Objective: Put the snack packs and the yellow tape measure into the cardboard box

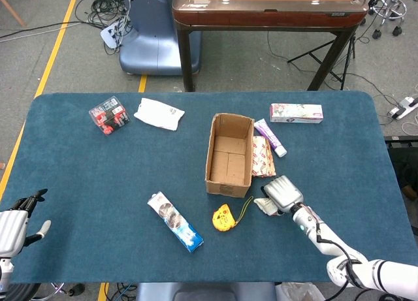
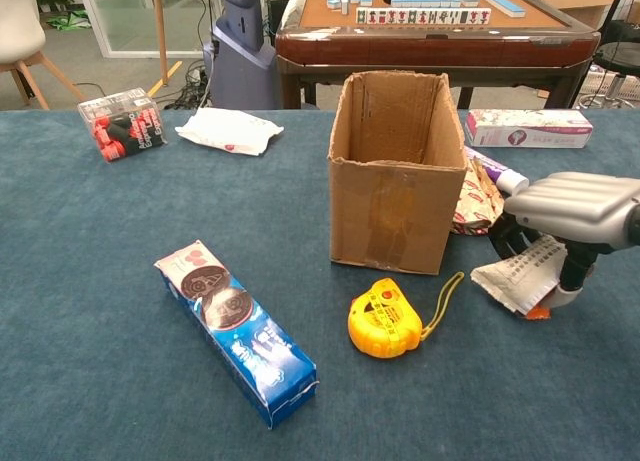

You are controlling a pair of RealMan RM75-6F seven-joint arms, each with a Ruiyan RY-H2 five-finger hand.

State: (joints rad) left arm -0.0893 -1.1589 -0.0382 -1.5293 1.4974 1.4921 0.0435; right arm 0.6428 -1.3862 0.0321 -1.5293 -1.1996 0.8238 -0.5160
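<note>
On the blue table (image 1: 98,177), near its centre, the cardboard box (image 1: 229,155) stands upright with its top open; the head view shows its interior floor bare. To the right of the box and near the front, the right hand (image 1: 282,192) is closed around 1 snack pack (image 2: 518,278), a crumpled silver-and-orange packet. In the chest view the fingers (image 2: 503,235) curl down over the pack's far edge and the thumb (image 2: 572,266) presses its near side, so the pack is gripped; its lower edge appears to touch the table. A second snack pack (image 1: 262,156), red-patterned, lies flat just beside the right wall of the box, partly against it. The yellow tape measure (image 1: 223,219) lies on the table just in front of the box, and its cord trails right toward the held pack. A long blue biscuit pack (image 1: 174,221) lies diagonally to the left of the tape measure, well apart from the box. The left hand (image 1: 14,222) sits at the near left edge of the table in the head view, fingers spread, holding nothing.

Other items: a white tube (image 1: 270,137) and a white carton (image 1: 296,112) lie just right of the box, toward the back. A white pouch (image 1: 159,113) and a clear case of red items (image 1: 109,114) lie at the far left.
</note>
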